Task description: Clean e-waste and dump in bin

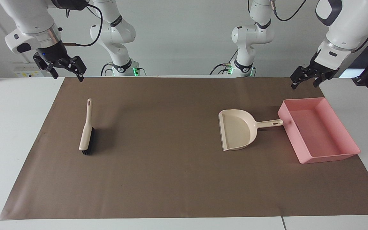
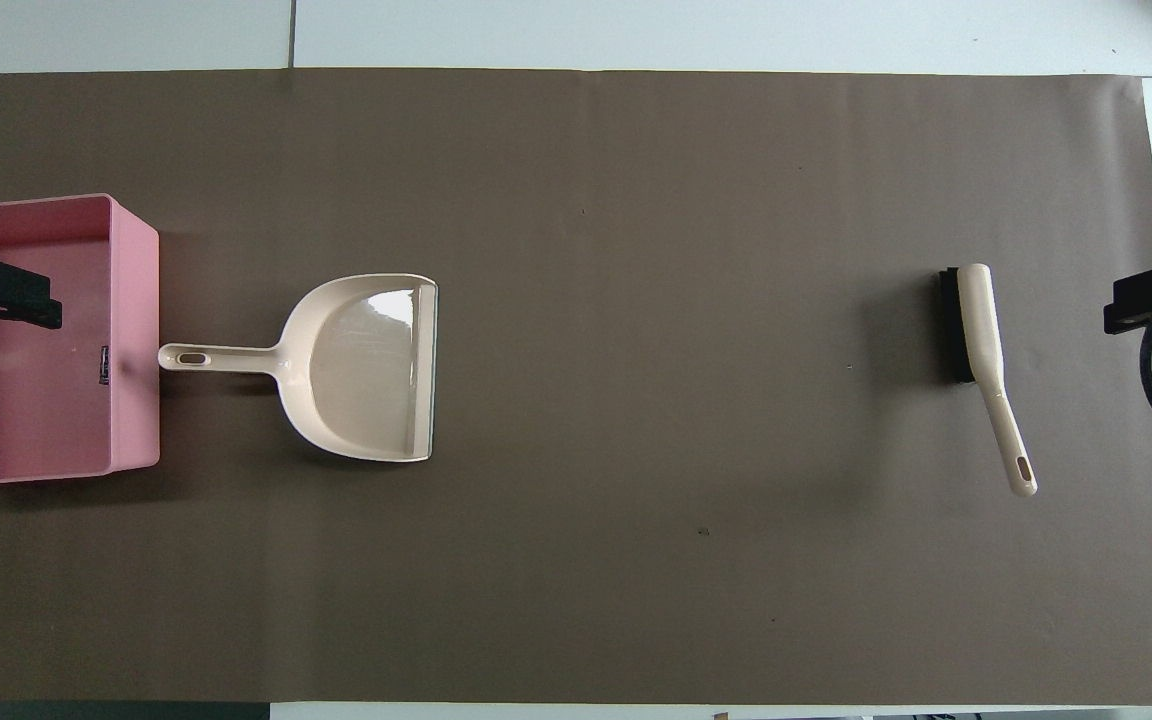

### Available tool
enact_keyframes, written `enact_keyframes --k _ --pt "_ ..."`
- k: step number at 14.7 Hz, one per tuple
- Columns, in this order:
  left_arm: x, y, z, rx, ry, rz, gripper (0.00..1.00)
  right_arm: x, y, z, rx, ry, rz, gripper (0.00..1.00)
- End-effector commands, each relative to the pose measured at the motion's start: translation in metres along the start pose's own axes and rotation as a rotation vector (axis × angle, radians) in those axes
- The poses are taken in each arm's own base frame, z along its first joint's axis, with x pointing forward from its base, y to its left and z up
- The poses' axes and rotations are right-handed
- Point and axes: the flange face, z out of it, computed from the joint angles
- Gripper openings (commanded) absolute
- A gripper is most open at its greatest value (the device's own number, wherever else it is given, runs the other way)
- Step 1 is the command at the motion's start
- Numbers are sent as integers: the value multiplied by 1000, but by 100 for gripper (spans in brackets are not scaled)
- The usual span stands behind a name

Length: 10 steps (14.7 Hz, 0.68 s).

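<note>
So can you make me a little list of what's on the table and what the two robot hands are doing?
mat: brown sheet covering the table
bin: pink tray, at the left arm's end
dustpan: beige, beside the bin, handle pointing at it
brush: beige handle, black bristles, at the right arm's end
e-waste: none visible on the mat
left gripper: open, in the air, holding nothing
right gripper: open, in the air, holding nothing

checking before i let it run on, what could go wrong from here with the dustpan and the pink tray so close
1. The dustpan handle tip sits right at the bin wall, so a grasp there may knock the bin.
2. The left gripper hangs about midway along the bin's length; coming down it could clip the rim.
3. No e-waste shows on the brown mat, so the brush may sweep nothing.
</note>
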Motion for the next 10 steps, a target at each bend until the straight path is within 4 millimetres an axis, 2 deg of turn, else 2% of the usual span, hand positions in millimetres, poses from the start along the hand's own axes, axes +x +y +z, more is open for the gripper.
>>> enact_keyframes --k 1,10 --pt "-6 2 -1 -25 24 37 98 -3 4 2 11 11 8 100" --pt "-8 1 2 -23 1 82 98 -4 0 1 12 14 25 100"
